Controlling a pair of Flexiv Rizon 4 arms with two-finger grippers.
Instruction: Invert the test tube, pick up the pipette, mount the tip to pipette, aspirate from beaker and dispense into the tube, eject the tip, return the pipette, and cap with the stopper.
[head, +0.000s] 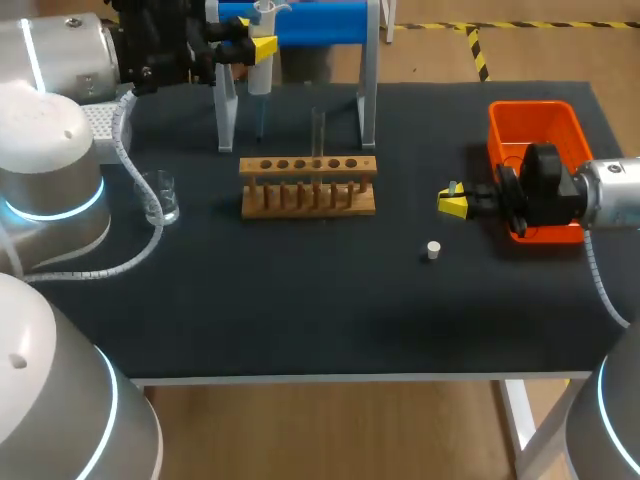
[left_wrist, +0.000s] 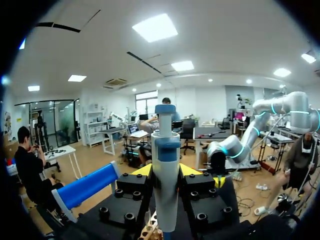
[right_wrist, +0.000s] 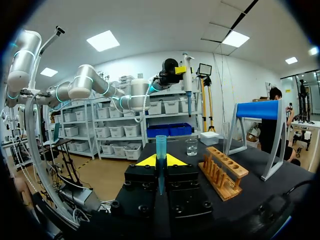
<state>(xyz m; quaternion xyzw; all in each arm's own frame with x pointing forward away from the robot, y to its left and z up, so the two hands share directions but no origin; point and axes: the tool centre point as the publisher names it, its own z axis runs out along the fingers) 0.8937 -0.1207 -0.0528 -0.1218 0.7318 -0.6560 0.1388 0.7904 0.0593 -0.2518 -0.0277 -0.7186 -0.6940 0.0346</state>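
Left jaws clamp your pipette (left_wrist: 166, 170) behind the rack (head: 308, 166); right jaws seemingly clamp the tip (right_wrist: 160, 147); misaligned mounting could dislodge it.

Bright, even light falls from overhead. The dark worktop (head: 300, 330) takes it dully, its shadows faint and soft. At 9 o'clock the left arm (head: 45, 150) gleams pale; at 11 o'clock the pipette (head: 261, 75) catches the light.

White-and-blue pipette (left_wrist: 165, 165) upright in the left gripper (head: 258, 46), clear test tube (head: 318, 130) standing in the wooden rack (head: 308, 192), glass beaker (head: 160, 196) left of the rack, small white stopper (head: 433, 250) loose on the table (head: 300, 320), blue tip (right_wrist: 160, 146) gripped upright by the right gripper (right_wrist: 160, 161).
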